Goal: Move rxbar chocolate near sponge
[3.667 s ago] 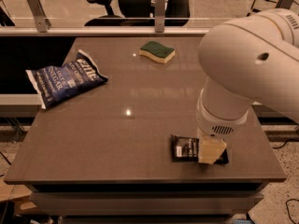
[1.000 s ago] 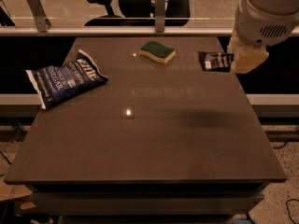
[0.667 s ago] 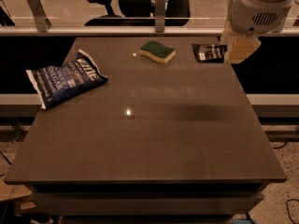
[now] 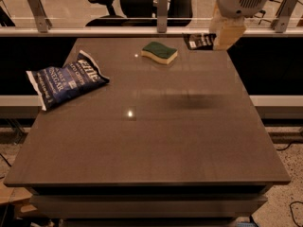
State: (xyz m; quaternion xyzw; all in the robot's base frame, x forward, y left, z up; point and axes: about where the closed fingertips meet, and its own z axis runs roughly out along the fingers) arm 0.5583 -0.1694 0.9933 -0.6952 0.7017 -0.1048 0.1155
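The rxbar chocolate (image 4: 199, 41), a small flat black wrapper with white lettering, is held in the air above the table's far right part. My gripper (image 4: 222, 38) is shut on its right end, with tan fingers (image 4: 228, 34) below the white wrist at the top right. The sponge (image 4: 159, 52), dark green on top with a pale yellow base, lies on the table at the far middle, to the left of the bar and a little nearer to me. A shadow falls on the table below the arm.
A big dark-blue chip bag (image 4: 66, 79) lies at the table's left side. The brown table (image 4: 142, 145) has a railing with metal posts (image 4: 162, 4) behind it and an office chair (image 4: 128, 1) beyond.
My gripper picked the bar up from the near right of the table, carried it to the far right, and over the last second moved it left and farther back toward the sponge.
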